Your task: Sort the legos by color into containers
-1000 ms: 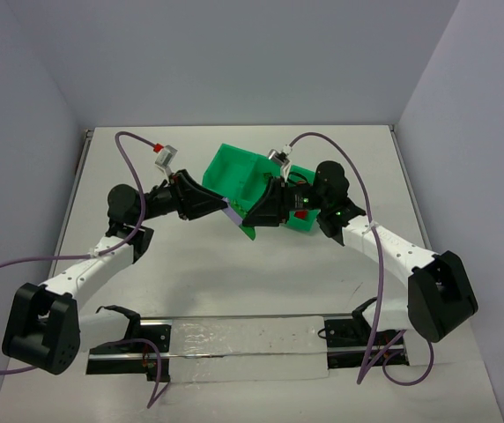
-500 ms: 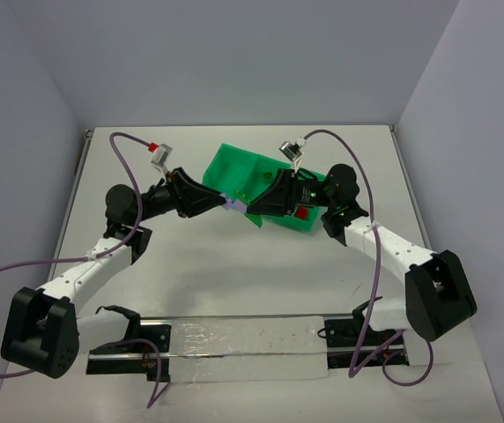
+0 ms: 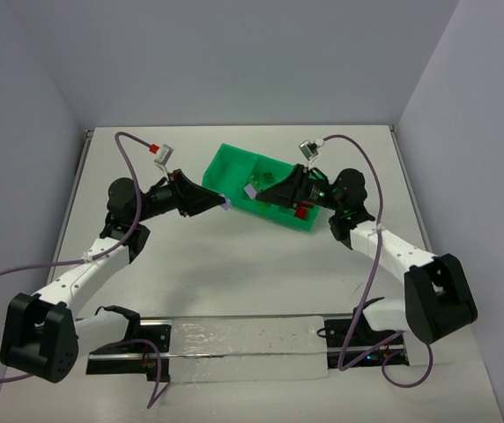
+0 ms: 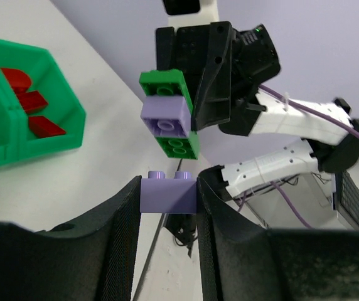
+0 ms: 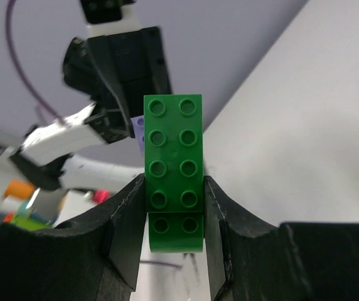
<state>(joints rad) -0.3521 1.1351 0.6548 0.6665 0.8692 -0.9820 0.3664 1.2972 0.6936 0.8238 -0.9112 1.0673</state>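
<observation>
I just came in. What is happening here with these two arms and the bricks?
The left gripper holds a single lavender brick in the air. Facing it, the right gripper holds a short stack: green, lavender, green. Brick and stack are apart, by the green tray. One end compartment holds red bricks.

Overhead looks down from behind; wrist views, close, face each other by tray [image 3: 227, 164].
</observation>
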